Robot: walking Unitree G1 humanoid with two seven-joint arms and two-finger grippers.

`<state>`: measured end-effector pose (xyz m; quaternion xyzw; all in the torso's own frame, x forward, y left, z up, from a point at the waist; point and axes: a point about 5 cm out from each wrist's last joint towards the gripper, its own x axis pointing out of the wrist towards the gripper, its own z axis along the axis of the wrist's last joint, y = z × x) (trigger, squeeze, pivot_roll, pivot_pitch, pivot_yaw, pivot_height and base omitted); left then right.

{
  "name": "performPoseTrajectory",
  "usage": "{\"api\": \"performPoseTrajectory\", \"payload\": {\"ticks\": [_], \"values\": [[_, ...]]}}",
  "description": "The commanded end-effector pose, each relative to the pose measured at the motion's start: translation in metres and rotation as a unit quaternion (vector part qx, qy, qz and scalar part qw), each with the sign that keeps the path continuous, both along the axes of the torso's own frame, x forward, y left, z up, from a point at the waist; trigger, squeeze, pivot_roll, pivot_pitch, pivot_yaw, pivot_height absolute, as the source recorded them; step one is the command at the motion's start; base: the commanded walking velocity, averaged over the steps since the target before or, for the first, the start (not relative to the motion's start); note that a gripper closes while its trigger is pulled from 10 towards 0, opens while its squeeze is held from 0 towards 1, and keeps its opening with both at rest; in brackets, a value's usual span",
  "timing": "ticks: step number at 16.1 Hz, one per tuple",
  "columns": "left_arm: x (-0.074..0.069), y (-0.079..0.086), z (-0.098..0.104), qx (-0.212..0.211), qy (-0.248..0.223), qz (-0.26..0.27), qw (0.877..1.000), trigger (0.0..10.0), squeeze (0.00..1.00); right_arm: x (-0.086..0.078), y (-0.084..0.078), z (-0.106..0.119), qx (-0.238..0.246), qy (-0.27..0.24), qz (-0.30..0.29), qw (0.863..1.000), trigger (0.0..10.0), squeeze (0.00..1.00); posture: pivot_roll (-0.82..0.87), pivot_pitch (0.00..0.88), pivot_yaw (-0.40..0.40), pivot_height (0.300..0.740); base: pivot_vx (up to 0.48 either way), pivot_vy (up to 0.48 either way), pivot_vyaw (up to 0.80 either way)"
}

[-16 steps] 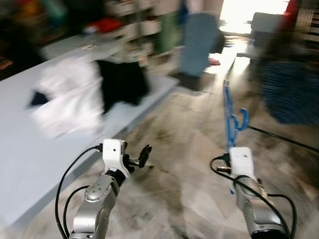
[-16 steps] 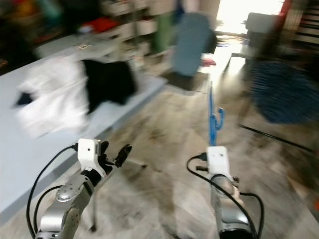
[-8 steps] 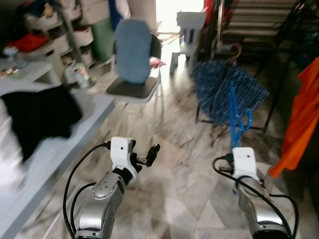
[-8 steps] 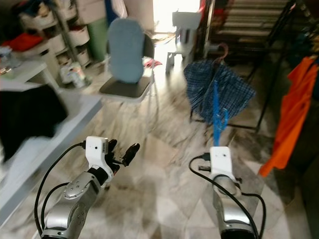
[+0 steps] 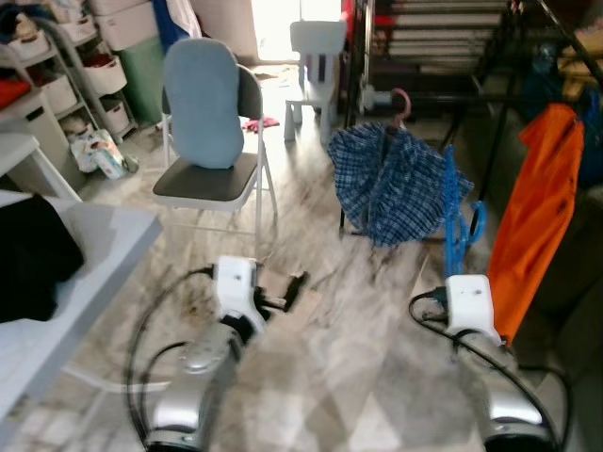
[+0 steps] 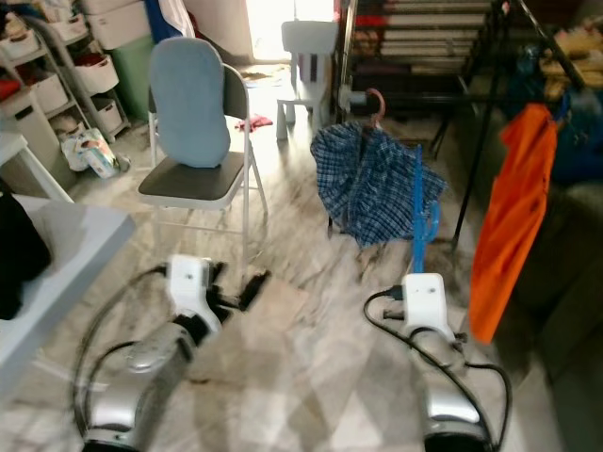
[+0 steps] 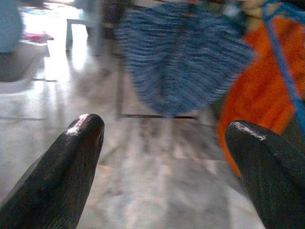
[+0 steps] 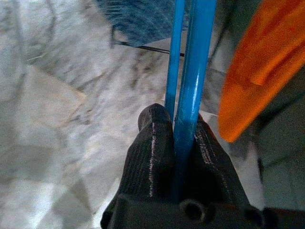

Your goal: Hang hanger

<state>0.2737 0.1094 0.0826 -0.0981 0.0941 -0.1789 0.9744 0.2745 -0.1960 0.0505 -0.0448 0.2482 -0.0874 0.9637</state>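
A blue plastic hanger (image 5: 454,215) stands upright above my right wrist, its hook curling to the right. My right gripper (image 8: 178,125) is shut on the hanger's blue bar (image 8: 190,71), low at the right over the marble floor. A dark clothes rack (image 5: 490,89) stands ahead at the right with an orange garment (image 5: 529,202) hanging on it. My left gripper (image 7: 164,131) is open with nothing between its fingers, held low at the left centre (image 5: 294,285).
A blue checked umbrella (image 5: 391,184) hangs from the rack. A folding chair with a blue cushion (image 5: 203,108) stands ahead left, a white stool (image 5: 316,52) behind it. A grey table (image 5: 66,273) with a black cloth (image 5: 28,254) is at the left. Shelves with bins line the far left.
The camera has swung to the right: the table and clothes slid off to the left, and the rack, umbrella and orange garment came into view. The hanger stays in my right gripper.
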Motion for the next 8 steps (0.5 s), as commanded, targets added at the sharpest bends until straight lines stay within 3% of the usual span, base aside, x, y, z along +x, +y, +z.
{"api": "performPoseTrajectory", "payload": {"ticks": [1, 8], "values": [[-0.002, 0.010, -0.005, 0.010, 0.008, 0.030, 0.999, 10.0, 0.00, 0.002, 0.003, 0.003, -0.004, -0.003, 0.012, 1.000, 10.0, 0.00, -0.13, 0.000, -0.015, 0.740, 0.000, 0.000, 0.00], [-0.011, 0.026, -0.005, 0.007, 0.003, 0.075, 0.997, 10.0, 0.00, 0.015, 0.008, 0.008, -0.011, -0.005, 0.028, 1.000, 10.0, 0.00, -0.08, 0.000, -0.073, 0.740, 0.000, 0.000, 0.00]]}}
